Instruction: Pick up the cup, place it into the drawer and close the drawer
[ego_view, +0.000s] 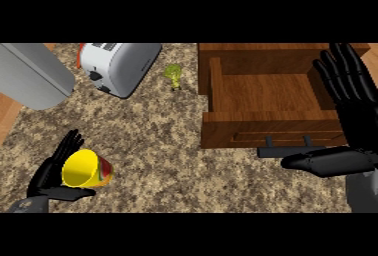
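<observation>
A speckled stone worktop (155, 145) seen from steeply above, with an open wooden drawer (269, 92) as the landmark, high on the right. Far to the drawer's left and lower, the left hand (46, 176) has its fingers (65, 150) and thumb curved around a yellow cup (85, 169) with a red band, tipped so its mouth faces up and left. Whether the cup is lifted off the worktop cannot be told. Above it sit a grey metal object (33, 75), a white toaster (122, 65) and, just left of the drawer, a small green sprig (173, 75). The drawer's dark handle (295, 147) points toward the viewer. The right hand (347, 90) stands open beside the drawer's right side, fingers straight, holding nothing. To do this step well, carry the cup rightward above the drawer's left wall, set it upright inside, and clear the hand before pushing the front shut.
</observation>
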